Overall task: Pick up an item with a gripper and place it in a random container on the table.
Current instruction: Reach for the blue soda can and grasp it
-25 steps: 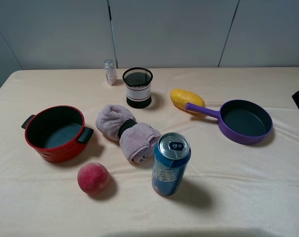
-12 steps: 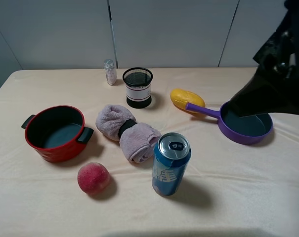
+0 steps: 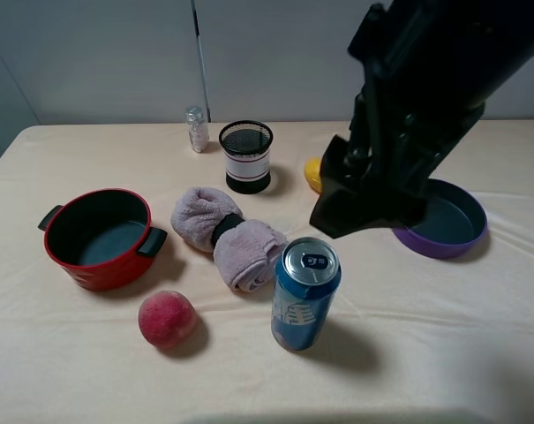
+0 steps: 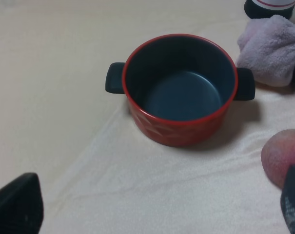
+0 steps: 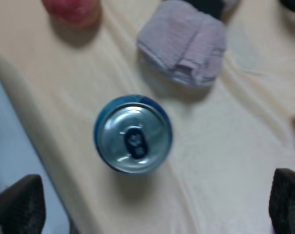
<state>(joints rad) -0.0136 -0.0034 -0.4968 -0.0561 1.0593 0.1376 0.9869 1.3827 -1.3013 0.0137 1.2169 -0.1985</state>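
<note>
Right wrist view looks straight down on the blue can point(image 5: 133, 134), standing upright on the table point(image 3: 90, 371). The right claw point(image 5: 152, 202) hangs above the can, a little off its middle, fingers spread wide and holding nothing. The purple pan point(image 3: 452, 250) sits near the can. The left claw point(image 4: 154, 202), wide too, is far from the can, so the right arm is nearer.

Counter point(image 3: 443, 318): wide, flat, pale cream-yellow cloth, few soft wrinkles.
- Red pot point(image 3: 94, 269), two black handles, at left.
- Pink-red peach point(image 3: 167, 319) near front, just beside pot.
- Tall blue can point(image 3: 304, 294) upright at front middle, silver top.
- Soft purple-grey towel roll point(image 3: 231, 233), dark band round middle, between pot and can.
- Black mesh cup point(image 3: 246, 156) and small clear bottle point(image 3: 196, 129) upright at back.
- Yellow thing point(image 3: 312, 173) and purple pan point(image 3: 443, 248) at right, both partly hidden.
</note>
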